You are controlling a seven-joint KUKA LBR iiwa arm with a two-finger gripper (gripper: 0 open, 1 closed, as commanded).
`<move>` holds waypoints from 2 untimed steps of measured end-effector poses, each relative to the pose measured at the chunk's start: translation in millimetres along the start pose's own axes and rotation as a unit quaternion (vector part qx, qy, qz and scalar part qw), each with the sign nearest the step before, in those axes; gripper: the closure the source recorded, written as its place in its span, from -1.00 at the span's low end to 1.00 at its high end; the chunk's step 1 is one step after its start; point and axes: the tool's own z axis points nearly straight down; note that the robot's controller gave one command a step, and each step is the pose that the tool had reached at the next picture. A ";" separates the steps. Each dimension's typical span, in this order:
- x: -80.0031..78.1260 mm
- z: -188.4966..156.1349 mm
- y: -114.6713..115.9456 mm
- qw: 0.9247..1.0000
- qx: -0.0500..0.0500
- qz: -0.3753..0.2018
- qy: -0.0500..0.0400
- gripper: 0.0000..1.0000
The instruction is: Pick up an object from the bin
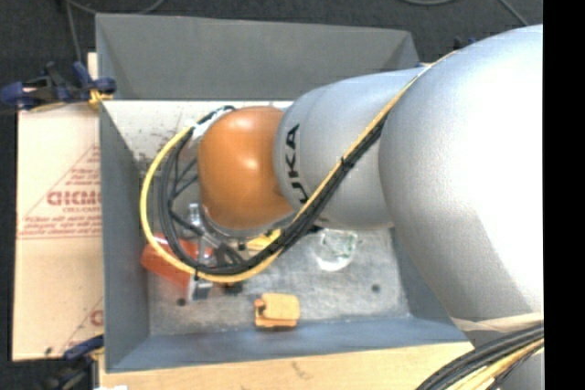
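Camera view, looking down: your gripper (pixel 201 284) sits low in the lower-left part of the bin (pixel 123 196), just beside a red-orange thing (pixel 157 258) (half hidden under the wrist's cables). You cannot tell whether the gripper is open or closed. A small tan block (pixel 276 310) lies near the lower wall, and a clear plastic piece (pixel 335 249) lies beside the arm.

Black letters "UKA" – on the silver arm (pixel 366 151), running vertically
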 end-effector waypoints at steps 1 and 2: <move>3.7 37.2 -2.9 0.991 -0.001 0.132 0.000 1.00; 3.7 37.2 -2.9 0.991 -0.001 0.132 0.000 1.00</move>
